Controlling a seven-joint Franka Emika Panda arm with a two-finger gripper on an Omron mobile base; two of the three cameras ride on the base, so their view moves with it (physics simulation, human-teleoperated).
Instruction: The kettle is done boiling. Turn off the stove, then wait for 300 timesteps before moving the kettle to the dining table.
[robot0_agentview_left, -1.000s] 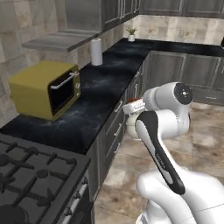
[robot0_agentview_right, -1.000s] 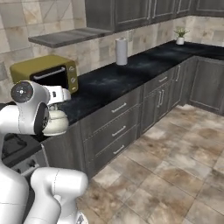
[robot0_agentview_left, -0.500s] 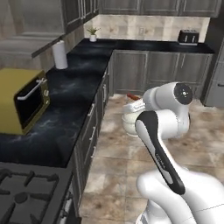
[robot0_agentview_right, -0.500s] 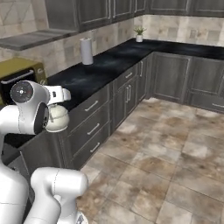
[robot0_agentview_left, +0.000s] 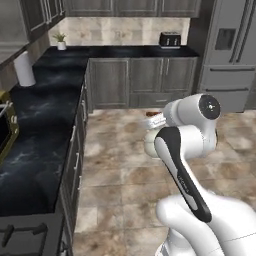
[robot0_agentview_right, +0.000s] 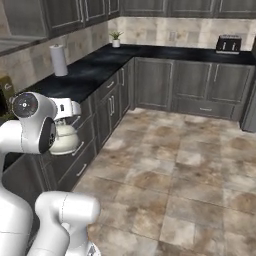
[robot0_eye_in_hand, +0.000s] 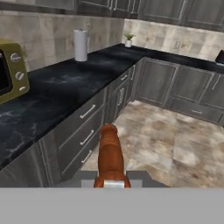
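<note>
While the arm hangs over tiled floor, pincer (robot0_eye_in_hand: 112, 183) clamped on kettle (robot0_agentview_right: 64, 141) handle, black counter (robot0_agentview_left: 45, 130) alongside.

Kettle (robot0_agentview_left: 151, 144) mostly hidden behind the arm at centre of left base view; only a pale rounded part and a bit of the red-orange handle are seen. In right base view, centre left, its left side is covered by the arm's joint. In hand view, bottom centre, just its red-orange handle is seen, lower end hidden by the grey gripper body; fingertips can be seen on either side. Stove (robot0_agentview_left: 22, 239) cut off at lower left corner. Toaster oven (robot0_eye_in_hand: 11, 72) cut by left edge, upper left of hand view.
</note>
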